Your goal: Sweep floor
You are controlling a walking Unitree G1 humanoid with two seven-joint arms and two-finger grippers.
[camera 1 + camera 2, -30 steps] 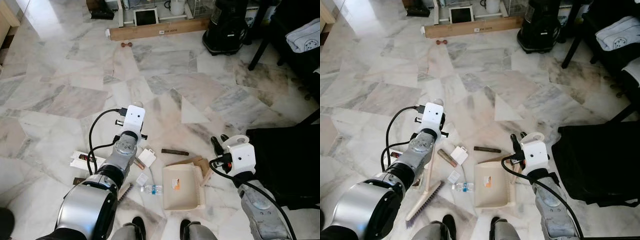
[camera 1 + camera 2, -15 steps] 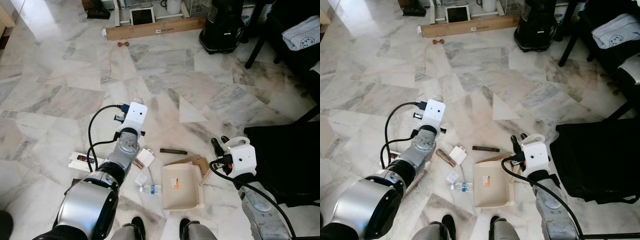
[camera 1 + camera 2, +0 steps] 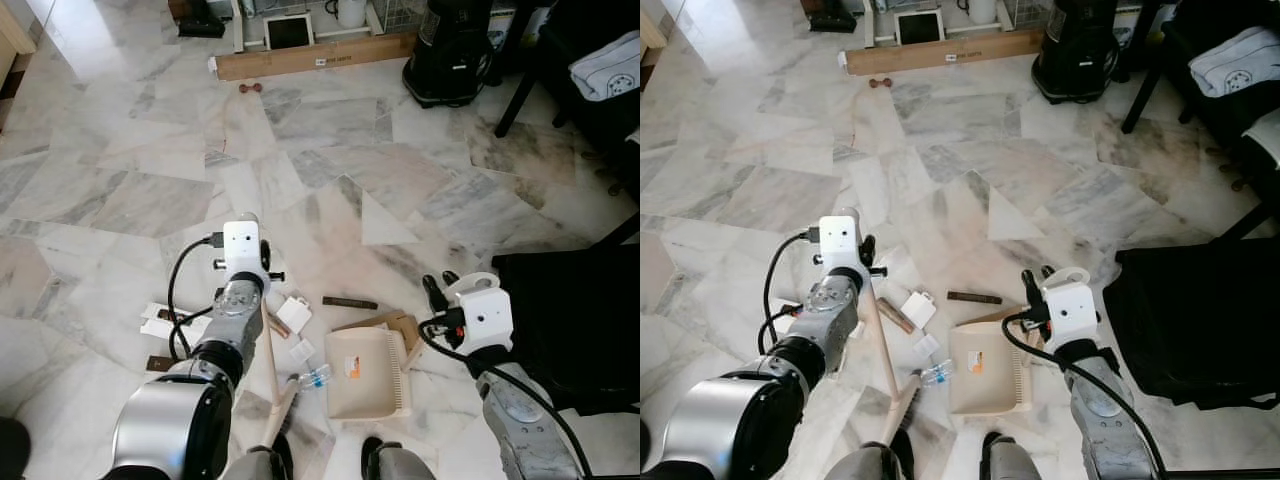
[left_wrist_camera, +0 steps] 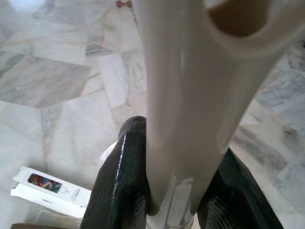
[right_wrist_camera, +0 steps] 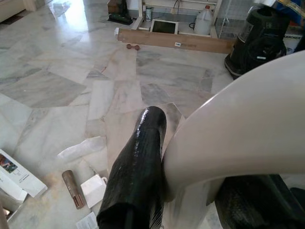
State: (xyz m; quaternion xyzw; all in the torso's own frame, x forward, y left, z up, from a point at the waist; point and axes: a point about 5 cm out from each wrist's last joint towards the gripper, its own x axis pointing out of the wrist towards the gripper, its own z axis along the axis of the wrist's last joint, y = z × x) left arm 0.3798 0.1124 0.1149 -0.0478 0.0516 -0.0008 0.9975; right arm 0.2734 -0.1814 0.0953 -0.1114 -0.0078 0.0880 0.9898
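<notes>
My left gripper is shut on the cream handle of a brush; its bristled head rests on the marble floor close to my feet. In the left wrist view, black fingers clamp the handle. My right gripper is shut on the curved handle of a cream dustpan, which lies flat on the floor. Litter lies between brush and pan: a small plastic bottle, a paper tag, a white box, a brown cylinder and a dark stick.
A piece of cardboard lies by the pan's far edge. A flat printed box lies to the left. A black bag is at the right. A long cardboard box and a black appliance stand at the back.
My left gripper has shifted left and the brush has swung: its head moved from the left side rightward to just before my feet. Bottle and tag have edged toward the dustpan.
</notes>
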